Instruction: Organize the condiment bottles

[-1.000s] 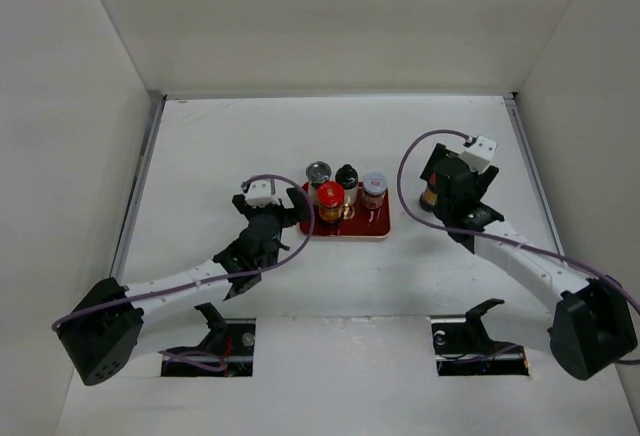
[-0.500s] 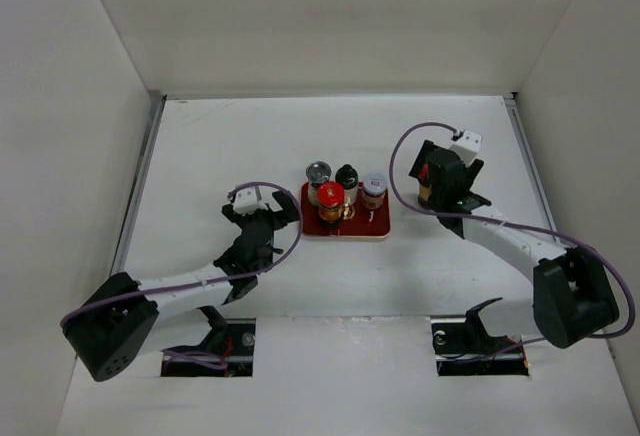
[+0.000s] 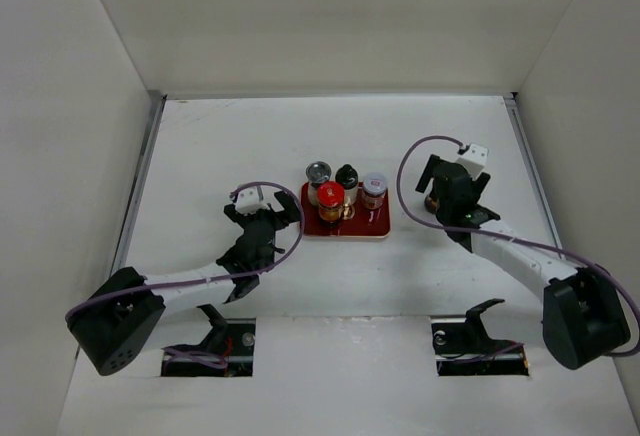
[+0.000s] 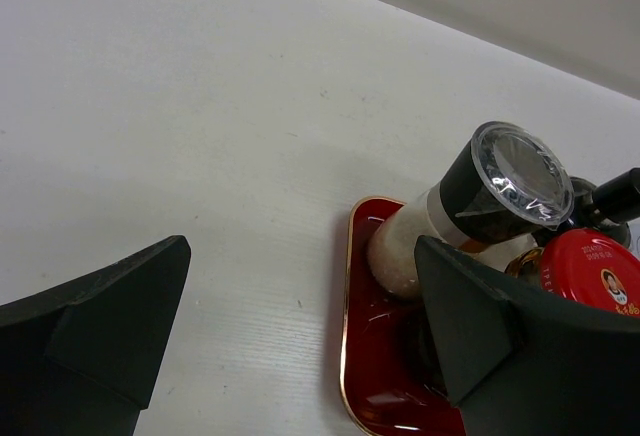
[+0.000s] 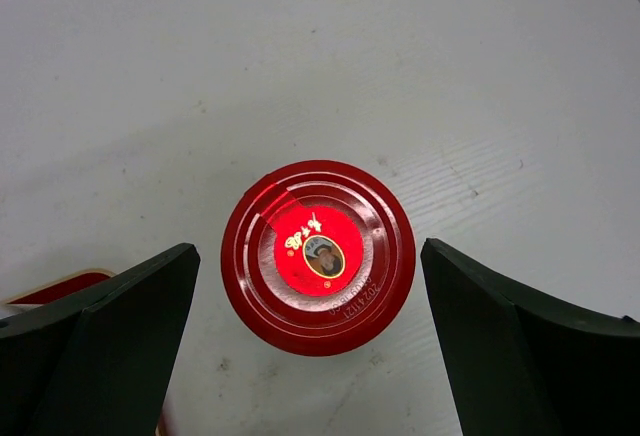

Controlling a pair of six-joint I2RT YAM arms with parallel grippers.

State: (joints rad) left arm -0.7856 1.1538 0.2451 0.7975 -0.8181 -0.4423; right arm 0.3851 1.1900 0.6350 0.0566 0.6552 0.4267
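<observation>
Open table (image 3: 230, 136) all round lone red-capped jar (image 5: 318, 256); bottles (image 3: 330, 199) packed tight on tray (image 3: 375, 228), gaps narrow.

L end effector (image 4: 300, 286) jaws spread wide; R end effector (image 5: 310, 266) likewise

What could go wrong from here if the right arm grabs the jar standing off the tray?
The right gripper straddles the red-capped jar roughly centred. The tray already holds four bottles packed close; adding a fifth could knock one over. The left gripper hangs open beside them.
</observation>
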